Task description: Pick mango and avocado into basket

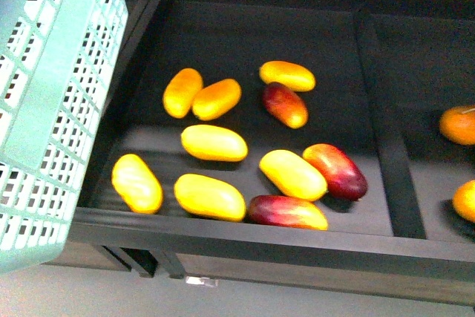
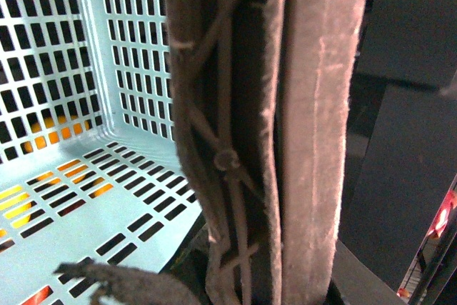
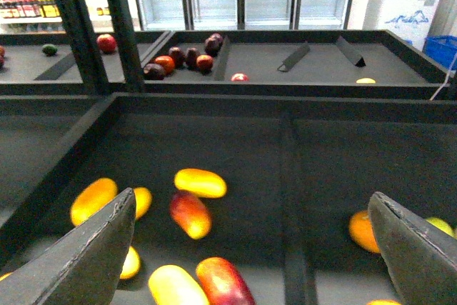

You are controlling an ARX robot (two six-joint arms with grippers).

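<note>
From the front, no claw shows. The basket (image 1: pixel 52 109) hangs tilted on the left claw's side, above the edge of a black tray (image 1: pixel 245 27). Ten mangoes (image 1: pixel 214 142) lie in the tray, apart from the basket. Some are yellow, some orange, some red and yellow. Two orange fruits (image 1: pixel 458 124) sit in the next part of the tray, on the right claw's side.

In the left wrist view, brown handles (image 2: pixel 314 141) fill the middle, very close up. Behind them are the basket's slotted walls and floor, with yellow and orange showing through the slots. I cannot tell if the left claw is open or closed.

In the right wrist view, the right claw (image 3: pixel 251 198) is wide open and holds nothing. Below it, between its fingers (image 3: pixel 93 255), lie a yellow mango (image 3: pixel 200 182) and a red mango (image 3: pixel 190 213). An orange mango (image 3: pixel 93 200) lies just beside one finger. Far beyond the claw a small green fruit (image 3: pixel 48 49) sits in another tray, too small to name
</note>
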